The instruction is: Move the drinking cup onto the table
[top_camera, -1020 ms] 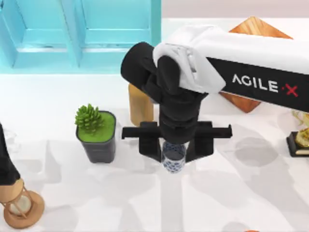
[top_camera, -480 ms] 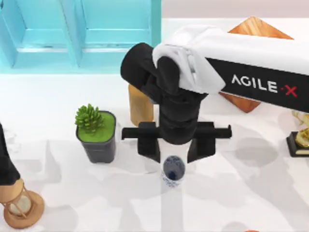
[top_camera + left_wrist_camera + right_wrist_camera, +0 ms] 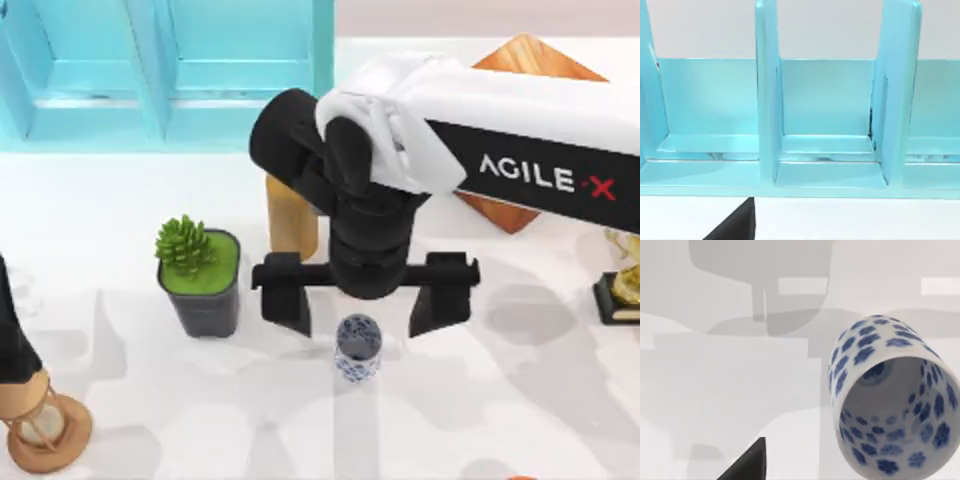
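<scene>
Just right of the potted plant (image 3: 200, 280), the cup (image 3: 358, 347) stands upright on the table (image 3: 520, 400), between my right gripper's (image 3: 363, 305) wide-spread fingers. Risk: retreating carelessly could clip and topple it.

One drinking cup (image 3: 358, 346), one potted plant (image 3: 199, 268), one tan cylinder (image 3: 290, 217) and one hourglass (image 3: 40, 425) are counted.
</scene>
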